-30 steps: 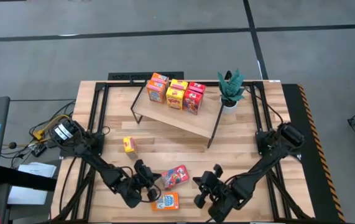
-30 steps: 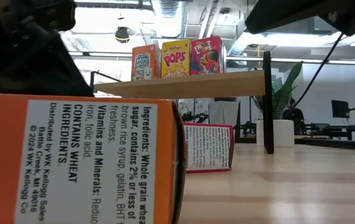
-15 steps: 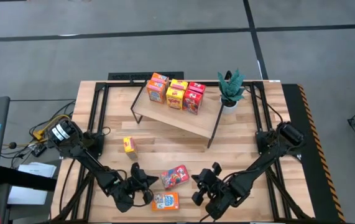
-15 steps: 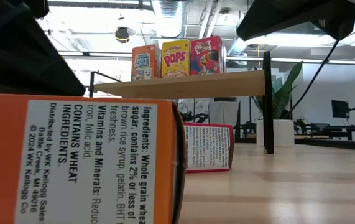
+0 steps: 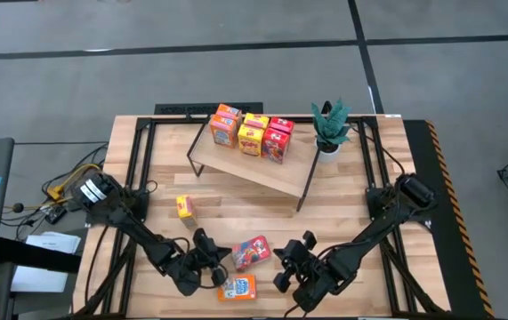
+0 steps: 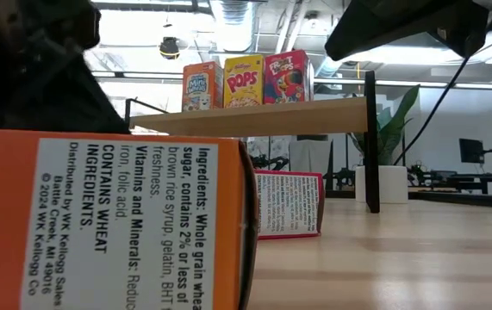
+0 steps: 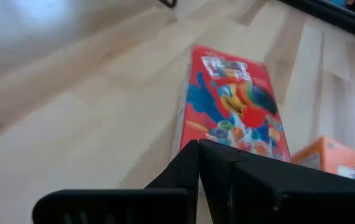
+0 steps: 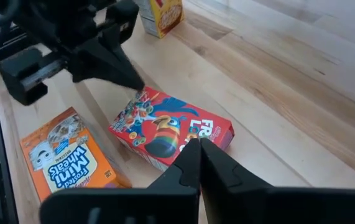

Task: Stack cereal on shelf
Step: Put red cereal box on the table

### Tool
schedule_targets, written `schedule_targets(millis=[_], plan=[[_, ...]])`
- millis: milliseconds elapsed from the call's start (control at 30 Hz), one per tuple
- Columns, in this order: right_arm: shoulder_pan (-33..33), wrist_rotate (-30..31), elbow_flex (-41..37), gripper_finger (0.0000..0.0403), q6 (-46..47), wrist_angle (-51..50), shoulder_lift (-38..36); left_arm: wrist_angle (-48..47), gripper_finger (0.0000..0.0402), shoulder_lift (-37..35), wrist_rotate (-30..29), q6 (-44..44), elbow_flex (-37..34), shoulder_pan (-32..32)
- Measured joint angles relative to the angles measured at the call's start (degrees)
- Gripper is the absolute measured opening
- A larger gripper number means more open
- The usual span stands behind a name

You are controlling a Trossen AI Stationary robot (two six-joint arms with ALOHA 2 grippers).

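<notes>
Lying flat between both closed, empty grippers: red cereal box [image 5: 251, 252], left gripper [image 5: 219, 257] nearer than right gripper [image 5: 286, 261], long axis roughly left to right.

The shelf [image 5: 255, 169] stands at the counter's [image 5: 396, 169] far side with six cereal boxes [image 5: 252, 135] on top. Just right of it: a potted plant [image 5: 329, 126]. Nearer than the shelf lie a yellow box [image 5: 185, 207], a red box [image 5: 251, 252], and an orange box [image 5: 237, 287]. The left end effector [image 5: 213, 256] and right end effector [image 5: 282, 262] flank the red box, both closed.
</notes>
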Motion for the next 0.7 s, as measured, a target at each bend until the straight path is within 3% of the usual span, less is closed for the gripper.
schedule_targets(millis=[200, 700], plan=[[0.04, -0.46, 0.00, 0.0029, -0.11, -0.22, 0.00, 5.56, 0.0000, 3.77, 1.67, -1.59, 0.09, -0.60], [0.04, -2.19, 0.00, 0.0038, -0.50, -0.42, 0.07, -2.94, 0.0000, 4.18, 3.47, -7.19, -0.29, -1.02]])
